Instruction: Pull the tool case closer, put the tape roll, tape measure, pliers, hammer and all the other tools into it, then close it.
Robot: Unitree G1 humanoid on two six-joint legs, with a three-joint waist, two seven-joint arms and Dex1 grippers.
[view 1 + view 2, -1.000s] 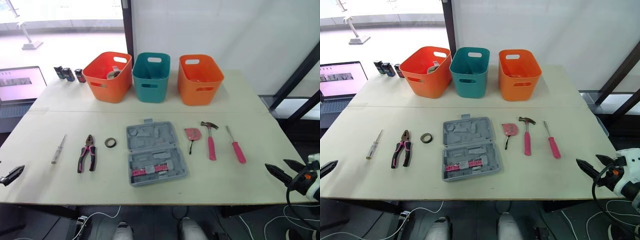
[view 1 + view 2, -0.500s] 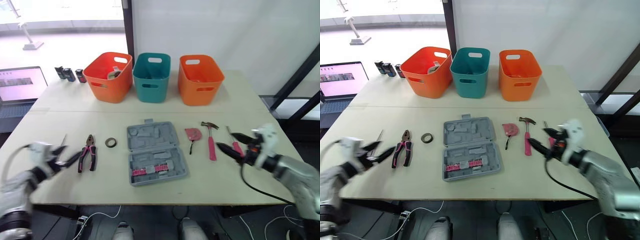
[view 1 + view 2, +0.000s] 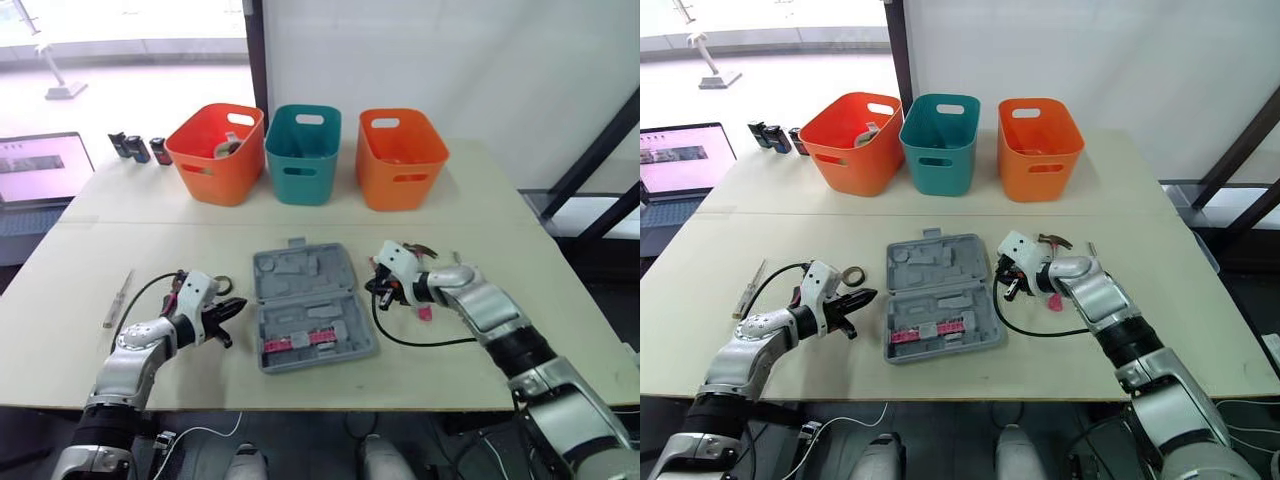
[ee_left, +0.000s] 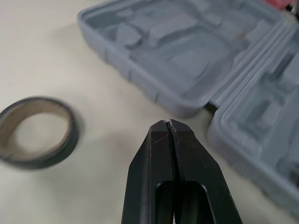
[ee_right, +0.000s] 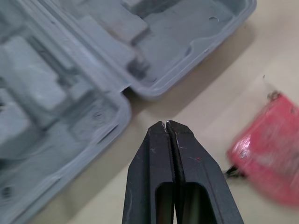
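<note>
1. head views: the grey tool case (image 3: 310,305) lies open and flat in the middle of the table (image 3: 300,215), back from the near edge. so i think it is not pulled closer yet. the left gripper (image 3: 862,296) sits low by the case's left side. the right gripper (image 3: 382,290) sits low by its right side. one claw on each side looks like a way to drag the case evenly. the hammer (image 3: 420,248) lies just past the right gripper. a clear screwdriver (image 3: 118,297) lies far off on the left.
2. left wrist view: the two black fingers (image 4: 154,154) are pressed tight together with nothing between them. the tip points at the bare spot between the tape roll (image 4: 35,130) and the case's wall. the tape roll lies flat on the table, near the case but not touching it. i think a closed claw is thin and stiff, so it is good for nudging or hooking the wall.
3. right wrist view: this claw is pressed together too and holds nothing. its tip is just off the case's right wall, near where the two halves join. the pink tape measure (image 5: 271,144) lies on the table just beside the claw, not in the case yet. a sideways move could bump it.
</note>
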